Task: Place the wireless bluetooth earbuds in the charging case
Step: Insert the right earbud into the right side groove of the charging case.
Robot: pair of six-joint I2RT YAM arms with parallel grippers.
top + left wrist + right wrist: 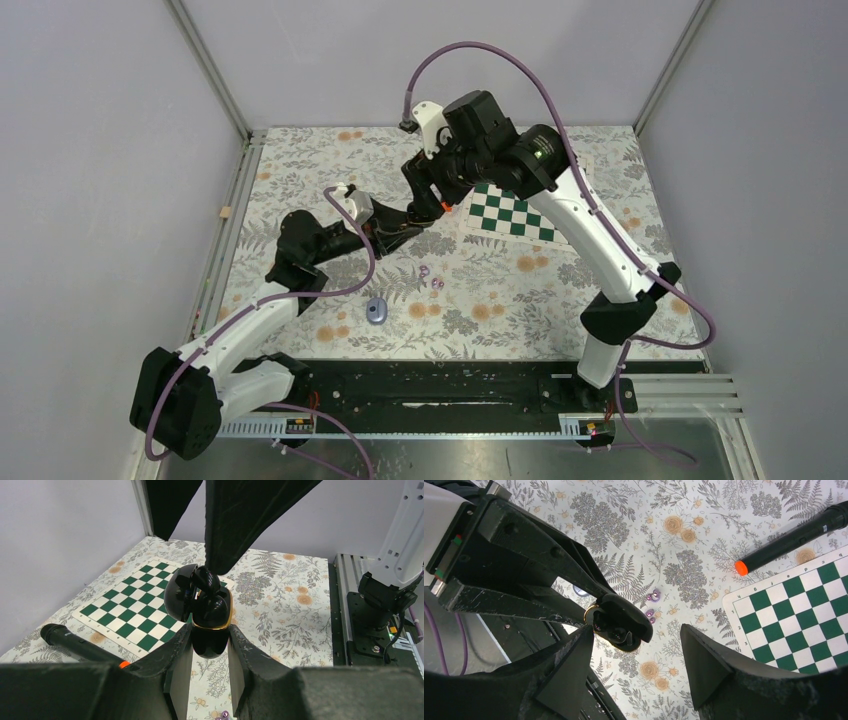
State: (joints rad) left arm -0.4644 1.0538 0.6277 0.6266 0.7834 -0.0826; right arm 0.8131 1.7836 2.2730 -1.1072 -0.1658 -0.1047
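My left gripper [210, 642] is shut on a black charging case [212, 625] with a gold rim and holds it above the mat, lid open. Glossy black earbuds [204, 580] sit in its wells. My right gripper [636, 652] is open just above the case [620, 622], with one finger close beside the rim and nothing held. In the top view the two grippers meet, left [405, 228] and right [432, 200]. Two lilac earbuds [430, 277] lie loose on the mat; they also show in the right wrist view [653, 605].
A small lilac-blue oval case [376, 311] lies on the floral mat near the front. A black microphone with an orange end [791, 539] lies beside the green chessboard sheet [515, 213]. Enclosure walls and posts ring the mat; a black rail [440, 385] runs along the front.
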